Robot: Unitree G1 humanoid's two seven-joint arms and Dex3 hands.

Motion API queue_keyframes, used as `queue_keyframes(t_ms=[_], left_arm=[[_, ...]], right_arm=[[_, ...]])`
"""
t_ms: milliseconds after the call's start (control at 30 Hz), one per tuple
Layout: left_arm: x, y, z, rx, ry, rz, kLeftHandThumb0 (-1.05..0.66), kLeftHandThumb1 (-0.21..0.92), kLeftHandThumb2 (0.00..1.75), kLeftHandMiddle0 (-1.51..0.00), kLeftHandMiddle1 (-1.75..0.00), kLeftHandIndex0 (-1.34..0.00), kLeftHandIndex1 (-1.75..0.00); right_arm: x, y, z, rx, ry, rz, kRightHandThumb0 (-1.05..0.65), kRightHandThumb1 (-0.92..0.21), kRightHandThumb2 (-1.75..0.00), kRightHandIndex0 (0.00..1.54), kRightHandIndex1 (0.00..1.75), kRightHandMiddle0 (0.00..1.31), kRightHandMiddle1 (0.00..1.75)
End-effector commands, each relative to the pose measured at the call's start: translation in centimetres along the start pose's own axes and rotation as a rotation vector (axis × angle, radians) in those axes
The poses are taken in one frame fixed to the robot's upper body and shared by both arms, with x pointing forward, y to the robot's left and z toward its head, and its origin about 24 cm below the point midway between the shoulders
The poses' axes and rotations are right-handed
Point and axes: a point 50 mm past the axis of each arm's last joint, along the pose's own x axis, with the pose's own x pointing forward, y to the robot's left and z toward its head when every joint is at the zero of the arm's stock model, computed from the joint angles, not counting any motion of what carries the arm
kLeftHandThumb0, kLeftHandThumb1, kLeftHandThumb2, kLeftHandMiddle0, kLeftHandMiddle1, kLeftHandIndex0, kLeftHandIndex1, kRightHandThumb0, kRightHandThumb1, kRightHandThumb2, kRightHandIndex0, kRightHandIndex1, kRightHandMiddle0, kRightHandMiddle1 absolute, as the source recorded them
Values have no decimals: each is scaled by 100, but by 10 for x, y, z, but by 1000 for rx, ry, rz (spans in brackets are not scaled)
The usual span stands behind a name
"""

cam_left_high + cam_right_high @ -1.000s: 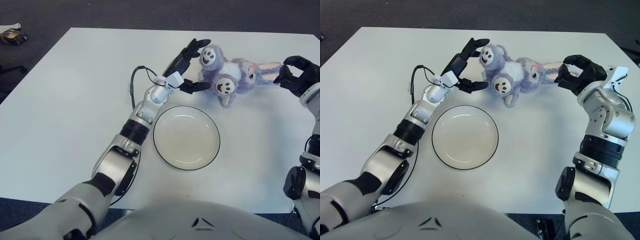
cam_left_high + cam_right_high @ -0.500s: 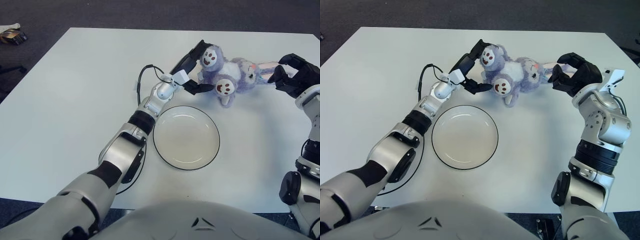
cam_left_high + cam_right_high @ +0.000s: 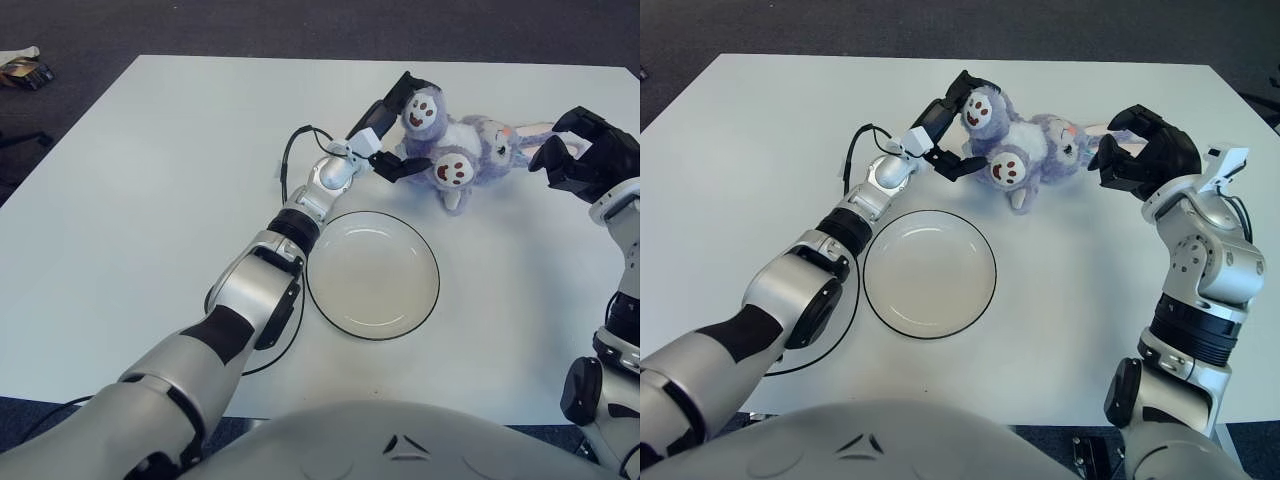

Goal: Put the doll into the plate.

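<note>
Where the white worktop (image 3: 150,200) fills most of the frame, the doll (image 3: 455,150) lies on its surface in the upper right of centre, a purple plush toy on its back with two soled feet facing up and long ears trailing toward the right edge. The plate (image 3: 372,275) sits empty in the middle of the frame, below and slightly left of the doll, apart from it.

The left hand (image 3: 390,130) is extended from the lower left corner to the doll's left side. Its fingers (image 3: 402,168) are spread: one dark finger reaches above the upper foot, another lies below it toward the lower foot, so the hand brackets the doll's left end. Whether the fingers press the plush cannot be told; no closed grasp is visible.

The right hand (image 3: 1140,150) shows at the right of the frame, just beside the doll's ears. Its dark fingers (image 3: 1110,165) are curved but held apart, enclosing nothing.

A black cable (image 3: 290,165) loops off the left wrist above the worktop. A small object (image 3: 25,70) lies on the dark floor in the upper left corner.
</note>
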Motion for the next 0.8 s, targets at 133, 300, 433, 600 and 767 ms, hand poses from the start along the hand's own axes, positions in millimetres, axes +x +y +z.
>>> queue_keyframes(t_ms=[133, 300, 433, 600, 767], left_arm=[[16, -11, 14, -76, -35, -11, -28, 17, 113, 0, -128, 0, -127], [18, -16, 14, -93, -29, 1, -14, 15, 123, 0, -137, 0, -135], [19, -18, 14, -115, -21, 9, -2, 13, 132, 0, -144, 0, -149], [19, -19, 13, -123, -9, 19, 5, 15, 138, 0, -151, 0, -165], [21, -20, 12, -106, 10, 20, 7, 17, 139, -6, -162, -2, -172]], right_arm=[[-8, 6, 3, 22, -24, 28, -1, -16, -149, 75, 170, 49, 175], [-13, 9, 3, 26, -23, 50, -1, -16, -150, 75, 171, 49, 175], [-15, 12, 3, 30, -23, 59, -1, -15, -150, 76, 169, 50, 175], [-17, 14, 3, 28, -23, 61, -1, -16, -149, 77, 166, 50, 175], [-20, 15, 3, 23, -22, 57, -1, -16, -147, 77, 164, 50, 175]])
